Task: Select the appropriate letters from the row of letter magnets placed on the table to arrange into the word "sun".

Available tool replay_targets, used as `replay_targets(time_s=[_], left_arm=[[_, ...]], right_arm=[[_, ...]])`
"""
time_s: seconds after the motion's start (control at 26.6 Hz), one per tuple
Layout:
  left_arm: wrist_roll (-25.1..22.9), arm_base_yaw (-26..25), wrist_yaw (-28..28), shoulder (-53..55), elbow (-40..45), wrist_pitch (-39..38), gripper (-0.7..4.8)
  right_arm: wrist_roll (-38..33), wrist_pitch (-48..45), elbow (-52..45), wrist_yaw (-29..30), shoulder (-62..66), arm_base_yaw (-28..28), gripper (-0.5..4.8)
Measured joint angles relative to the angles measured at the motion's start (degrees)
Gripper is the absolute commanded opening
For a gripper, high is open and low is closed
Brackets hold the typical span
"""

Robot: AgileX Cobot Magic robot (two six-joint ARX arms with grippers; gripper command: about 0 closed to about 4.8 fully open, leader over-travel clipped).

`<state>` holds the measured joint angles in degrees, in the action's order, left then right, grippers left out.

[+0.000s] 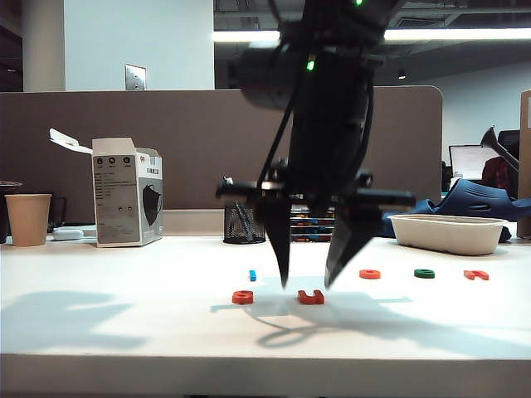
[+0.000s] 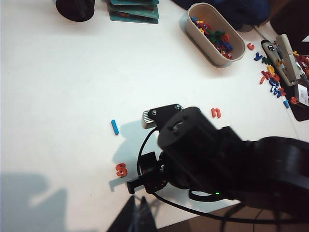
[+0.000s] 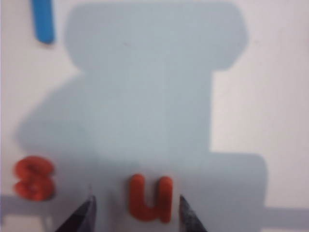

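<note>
Right hand [image 1: 305, 286] hangs over the worktop [image 1: 124, 332], fingers parted and straddling the u [image 3: 150, 197] without touching it; likely just set down beside the s [image 3: 33, 178] to build the word. The u lies flat, open end away from the wrist camera, long axis along that line. The n [image 1: 475, 274] waits at the row's far right, well apart. Blue magnet [image 1: 253, 275] sits behind the s. Left hand barely shows in its wrist view; it's shut.
</note>
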<state>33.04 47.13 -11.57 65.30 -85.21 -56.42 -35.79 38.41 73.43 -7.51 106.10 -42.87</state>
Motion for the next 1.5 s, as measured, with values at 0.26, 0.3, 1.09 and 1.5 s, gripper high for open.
replay_targets(time_s=[0.26, 0.3, 1.09, 1.5], left_arm=[[0.0, 0.0, 0.0, 0.0, 0.0, 0.0, -0.05], [0.0, 0.0, 0.0, 0.0, 0.0, 0.0, -0.04], [0.0, 0.0, 0.0, 0.0, 0.0, -0.3, -0.04], [0.0, 0.0, 0.0, 0.0, 0.0, -0.4, -0.04]], right_arm=[[5.3, 0.9, 0.2, -4.1, -7.8, 5.6, 2.47], [6.1, 1.3, 0.2, -4.8, -8.3, 6.8, 2.62], [16.0, 3.1, -0.1, -3.8, -1.2, 28.1, 2.66], [17.6, 1.0, 0.2, -3.1, 1.6, 29.1, 2.65]])
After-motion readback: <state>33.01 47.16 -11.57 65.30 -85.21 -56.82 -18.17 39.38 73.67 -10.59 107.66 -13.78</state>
